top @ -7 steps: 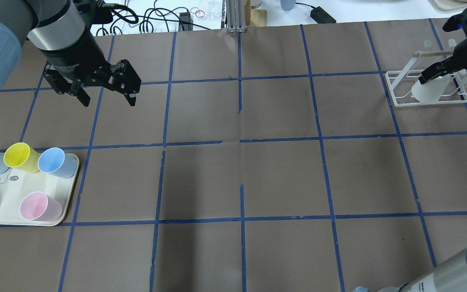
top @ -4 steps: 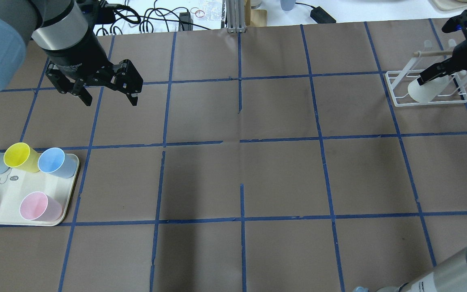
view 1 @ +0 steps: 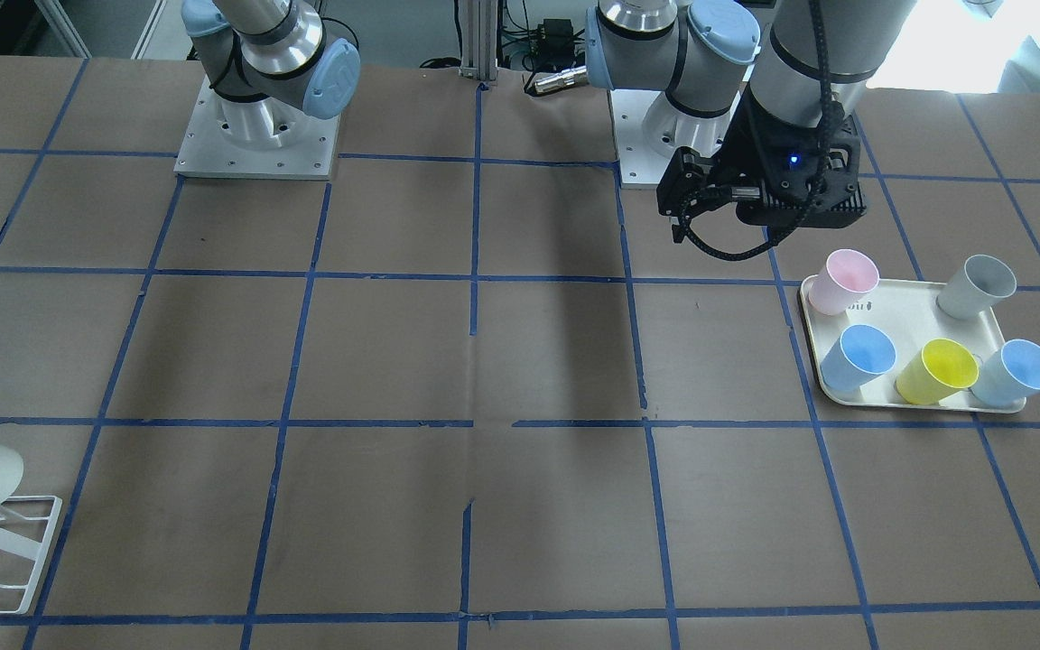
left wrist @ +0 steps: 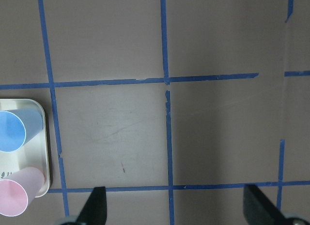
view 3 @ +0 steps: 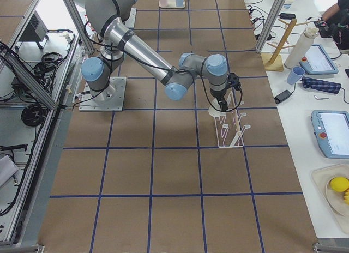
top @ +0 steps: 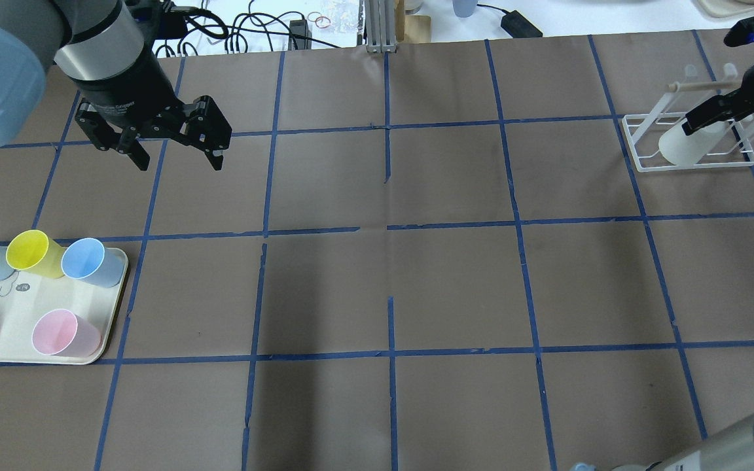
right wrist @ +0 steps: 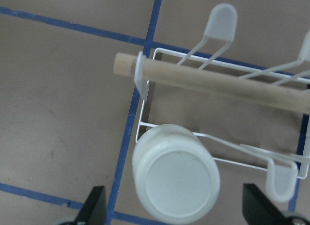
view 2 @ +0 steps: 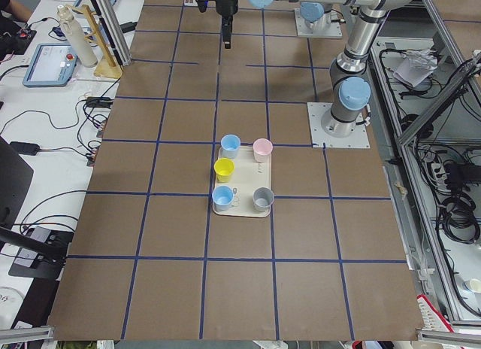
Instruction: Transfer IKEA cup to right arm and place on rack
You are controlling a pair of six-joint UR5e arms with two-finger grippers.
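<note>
The small pale cream plastic tumbler [right wrist: 177, 186] sat upside down on the white thin-wire rack [top: 698, 165] at the far right of the brown, blue-taped table [top: 455, 281]. Its flat base was turned up towards the right wrist camera.

Only that wrist view settled the state of the right arm's black two-finger gripper [top: 701, 118]. Its fingertips [right wrist: 97, 206] stood wide apart on either side of the tumbler with a gap at each side, so the tool was released and not touching it. From overhead just one dark finger showed, crossing above the tumbler, and the grip could not be judged there. The wrist view also showed a round wooden rod [right wrist: 218, 84] lying across the rack's upper wires, just beyond the tumbler. The front-facing camera caught only a corner of the rack, with the tumbler at its left edge.

The left arm's black gripper [top: 177, 160] hung over bare table well apart from the rack, jaws spread and empty. Its own camera saw tape lines and the edge of a cream rounded-rectangle tray [top: 17, 320]. The tray held upright cups, among them a grey cup [view 1: 978, 286] that was cut off overhead but whole in the front-facing view.
</note>
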